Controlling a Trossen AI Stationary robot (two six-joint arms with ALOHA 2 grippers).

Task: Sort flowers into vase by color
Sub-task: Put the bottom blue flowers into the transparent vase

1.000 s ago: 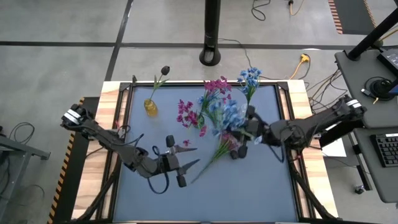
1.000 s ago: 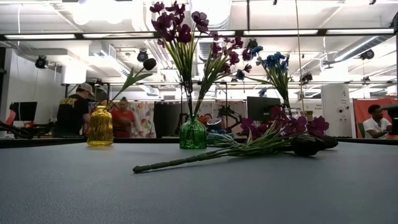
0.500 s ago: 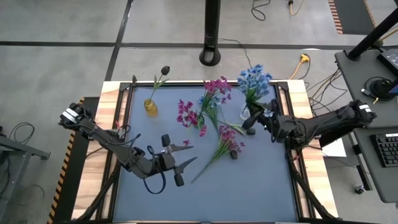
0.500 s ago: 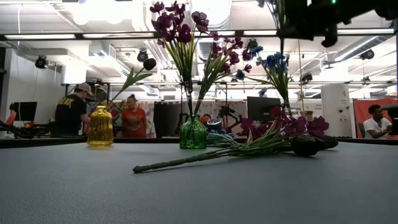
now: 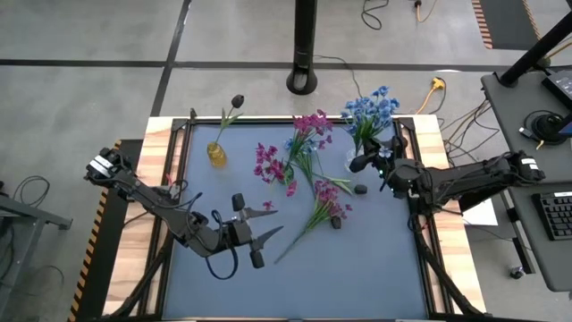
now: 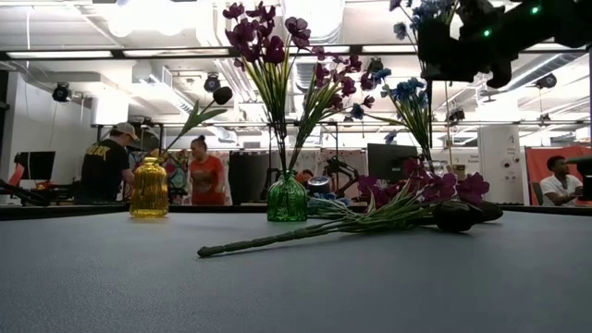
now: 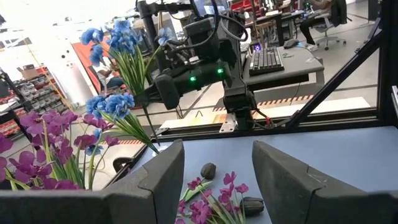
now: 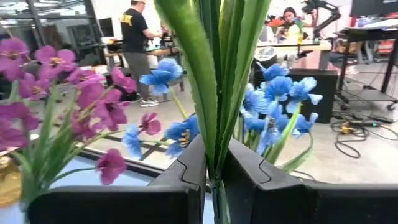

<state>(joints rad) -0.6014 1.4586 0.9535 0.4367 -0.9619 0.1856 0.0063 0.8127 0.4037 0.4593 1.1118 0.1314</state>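
Note:
My right gripper (image 5: pixel 359 164) is shut on a light blue sprig (image 5: pixel 373 109) and holds it up near the table's far right corner; its blooms (image 6: pixel 421 13) show at the top of the low view. Another blue sprig (image 6: pixel 411 93) stands behind it. Magenta sprigs (image 6: pixel 266 42) stand in a green vase (image 6: pixel 287 197). A dark bud (image 5: pixel 237 100) leans out of a yellow vase (image 5: pixel 216 154). One magenta sprig (image 5: pixel 323 208) lies flat on the table with two dark buds (image 5: pixel 360 189) beside it. My left gripper (image 5: pixel 277 224) waits open near the table's middle. My right gripper pinches the blue sprig's green stem (image 8: pixel 214 177) between its two fingers, low down where the long leaves (image 8: pixel 211 68) start. The fingers (image 7: pixel 166 87) come level from the table's right and lie across the stem. The sprig stands upright, blooms above the fingers.
The grey mat (image 5: pixel 357 268) has open room along its near half. The vases stand along the far part. A black pole base (image 5: pixel 304 82) sits beyond the far edge. People (image 6: pixel 109 166) stand in the room behind.
My right gripper has come down from above the flowers lying at the table's middle and moved toward the far right, keeping its hold. The blue sprig swung upright as it came down. The magenta sprig and dark buds stayed on the mat.

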